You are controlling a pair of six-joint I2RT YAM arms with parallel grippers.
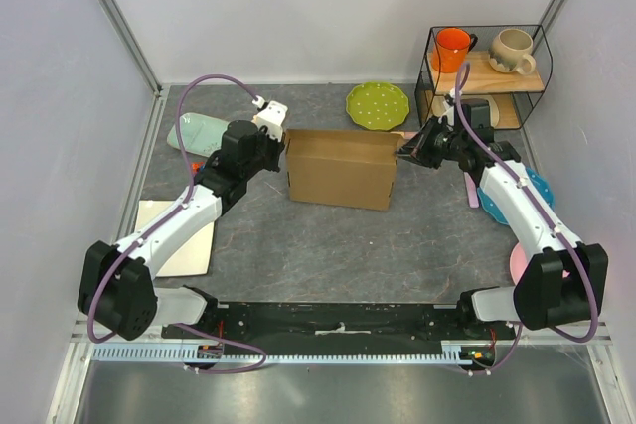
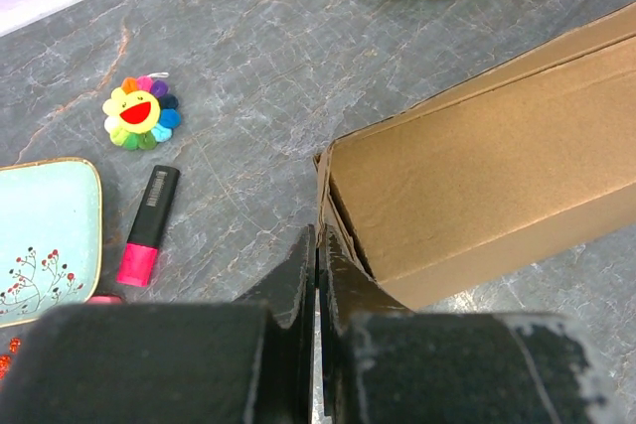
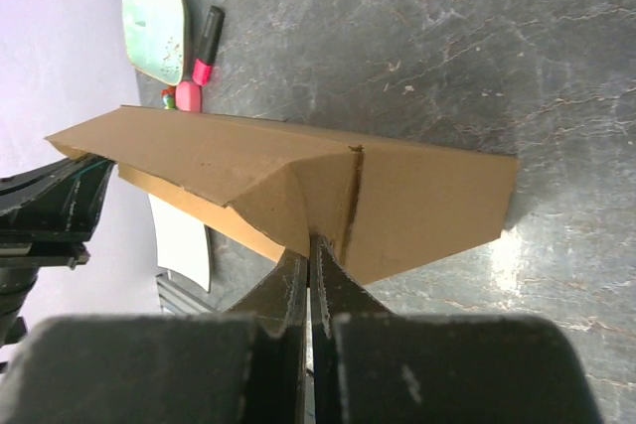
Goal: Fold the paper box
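The paper box [image 1: 340,168] is seen standing partly formed on the grey table [image 1: 298,245], centre-back, just in front of the green plate [image 1: 378,104] and bracketed by both arms. The left gripper [image 2: 318,245] is clamped tight on the thin end wall at the box's left end. Its fingers [image 2: 298,270] are pressed together w/ only the cardboard edge between them, as far as can be told. The right gripper [image 3: 310,245] is likewise clenched, and the top edge of the opposite end appears to be nipped near a crease.

Handling: the corrugated board is judged light and fairly stiff across flat panels but weak at the scored lines — it is expected to hinge there and to buckle if squeezed mid-panel. The surface looks matt, so slip is prob. low. Grips are best taken at panel edges close to a crease, not at free flap tips, which would flex. Being so light, the box could be dragged or tipped by one arm unless braced by the other.
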